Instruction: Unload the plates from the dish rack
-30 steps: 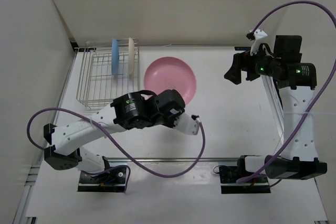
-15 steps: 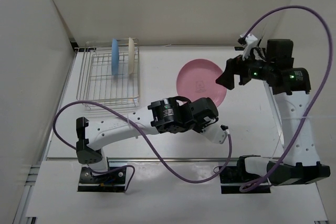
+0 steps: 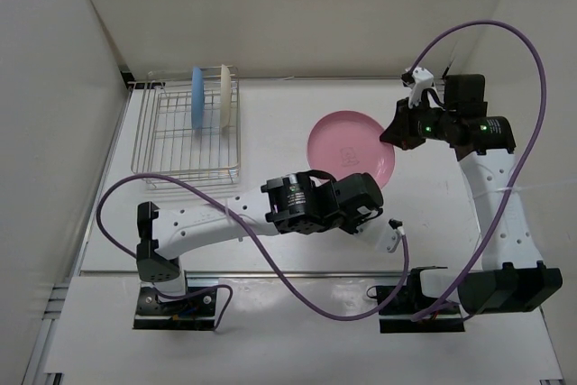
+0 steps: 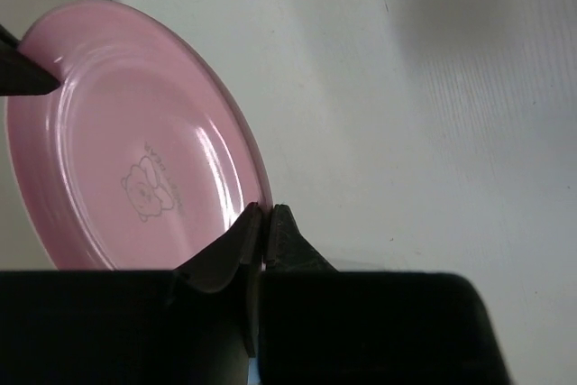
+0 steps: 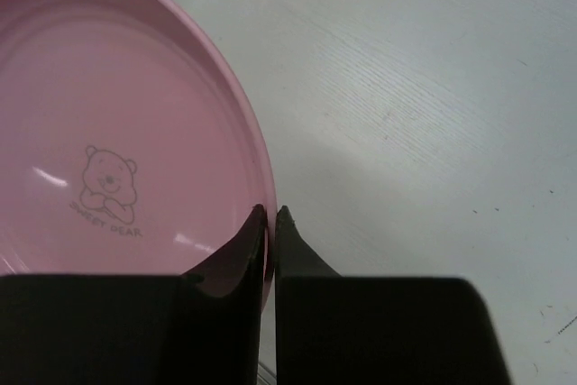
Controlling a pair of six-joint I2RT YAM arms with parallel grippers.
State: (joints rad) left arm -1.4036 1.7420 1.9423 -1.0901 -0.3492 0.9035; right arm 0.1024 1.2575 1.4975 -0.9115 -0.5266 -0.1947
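Note:
The pink plate is held right of the table's middle, with a bear mark at its centre. My left gripper is shut on its near rim. My right gripper is shut on its right rim. The silver wire dish rack stands at the back left. A blue plate and a cream-white plate stand on edge side by side in the rack's far right part.
Purple cables loop from both arms, one low beside the left arm, one high over the right arm. White walls close in the left and the back. The right arm's column stands along the right edge.
The left arm carried the pink plate rightward from beside the rack. The right gripper came in to the plate's right rim and went from open to shut on it.

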